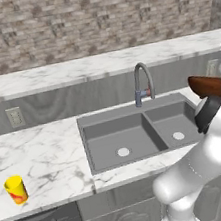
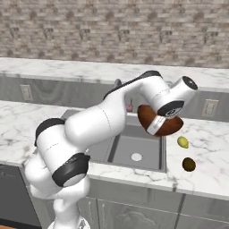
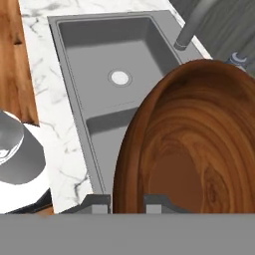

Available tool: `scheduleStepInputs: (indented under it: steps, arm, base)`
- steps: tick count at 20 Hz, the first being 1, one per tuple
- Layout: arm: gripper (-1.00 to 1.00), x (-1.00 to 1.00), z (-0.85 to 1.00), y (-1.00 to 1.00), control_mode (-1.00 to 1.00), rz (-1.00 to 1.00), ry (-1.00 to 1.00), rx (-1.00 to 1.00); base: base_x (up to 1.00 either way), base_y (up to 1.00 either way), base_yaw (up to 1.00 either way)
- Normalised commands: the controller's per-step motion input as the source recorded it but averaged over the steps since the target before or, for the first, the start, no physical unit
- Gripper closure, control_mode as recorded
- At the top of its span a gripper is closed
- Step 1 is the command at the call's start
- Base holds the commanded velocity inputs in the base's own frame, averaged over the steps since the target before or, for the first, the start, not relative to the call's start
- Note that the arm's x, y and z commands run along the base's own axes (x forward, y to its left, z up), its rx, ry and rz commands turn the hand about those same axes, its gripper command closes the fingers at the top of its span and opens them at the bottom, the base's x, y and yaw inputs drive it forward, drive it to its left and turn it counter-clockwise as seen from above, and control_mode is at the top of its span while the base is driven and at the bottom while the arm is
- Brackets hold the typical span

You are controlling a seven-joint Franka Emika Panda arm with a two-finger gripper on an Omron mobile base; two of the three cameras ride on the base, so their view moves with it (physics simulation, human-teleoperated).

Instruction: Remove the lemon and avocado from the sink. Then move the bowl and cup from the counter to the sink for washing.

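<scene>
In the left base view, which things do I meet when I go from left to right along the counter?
Cup → left basin of the sink → faucet → right basin drain → bowl, held up in the air.

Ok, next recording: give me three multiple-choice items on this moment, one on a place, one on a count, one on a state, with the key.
1. Where are the lemon and avocado?
A. In the sink's basin
B. On the counter right of the sink
C. Inside the bowl

2. How many white drains show in the sink in the left base view?
A. One
B. Two
C. Three

3. What is the state of the bowl?
A. Held up by the claw, above the sink's edge
B. Resting flat on the counter
C. Lying in the basin

Key: 1 B, both fruits lie on the marble beside the basin; 2 B, one drain per basin; 3 A, the claw's fingertips straddle its rim and it hangs clear of the counter.
</scene>
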Motion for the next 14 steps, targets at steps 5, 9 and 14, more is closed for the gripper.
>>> scheduleStepInputs:
  steps: [5, 9, 14]
  arm:
    - [1.00, 0.03, -0.12, 0.17, -1.00, 0.01, -0.16, 0.00]
    - [1.00, 0.16, -0.15, 0.17, -1.00, 0.03, -0.09, 0.00]
    - [1.00, 0.13, -0.15, 0.16, -1.00, 0.06, -0.01, 0.00]
  base:
    - [0.00, 0.00, 0.00]
    - [0.00, 0.00, 0.00]
    - [0.00, 0.00, 0.00]
